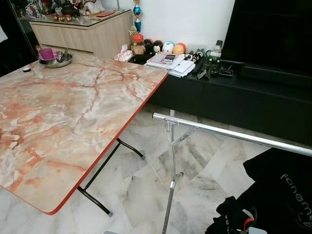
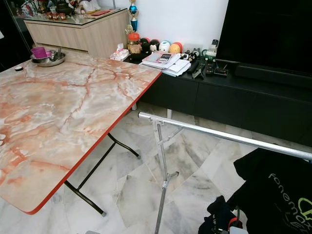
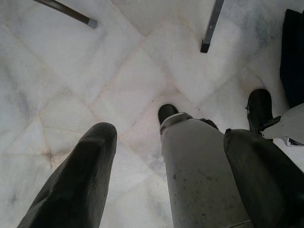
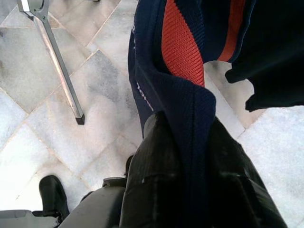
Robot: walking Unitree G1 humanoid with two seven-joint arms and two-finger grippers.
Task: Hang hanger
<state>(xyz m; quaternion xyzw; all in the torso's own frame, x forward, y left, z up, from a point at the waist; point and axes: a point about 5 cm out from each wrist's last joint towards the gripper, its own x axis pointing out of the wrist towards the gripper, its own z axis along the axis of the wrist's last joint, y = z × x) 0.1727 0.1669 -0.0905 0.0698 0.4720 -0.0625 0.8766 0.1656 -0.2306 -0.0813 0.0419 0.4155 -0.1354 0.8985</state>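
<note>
1. The marble-patterned surface (image 1: 73, 112) with its red edge fills the left half of my head view, standing on a pale marble floor (image 1: 141, 180).
2. A long black cabinet (image 1: 234, 97) runs across the upper right, with books, small balls and remotes along its top.
3. The silver rail (image 1: 229, 134) of a clothes rack slants from the centre to the right edge; its upright post (image 1: 170, 170) drops to the bottom of the frame.
4. A black T-shirt (image 1: 287, 190) with pale lettering hangs in the lower right corner, just under the rail.
5. A dark navy garment with red stripes (image 4: 183, 52) drapes down the middle of my right wrist view. I cannot make out a hanger itself.
6. My right pincer (image 4: 190, 156) is clamped on that navy fabric, which runs between its two fingers.
7. My left pincer (image 3: 168, 156) hangs low over the floor, fingers well apart, holding nothing.
8. A metal dish (image 1: 56, 59) with a purple cup sits at the surface's upper-left corner.
</note>
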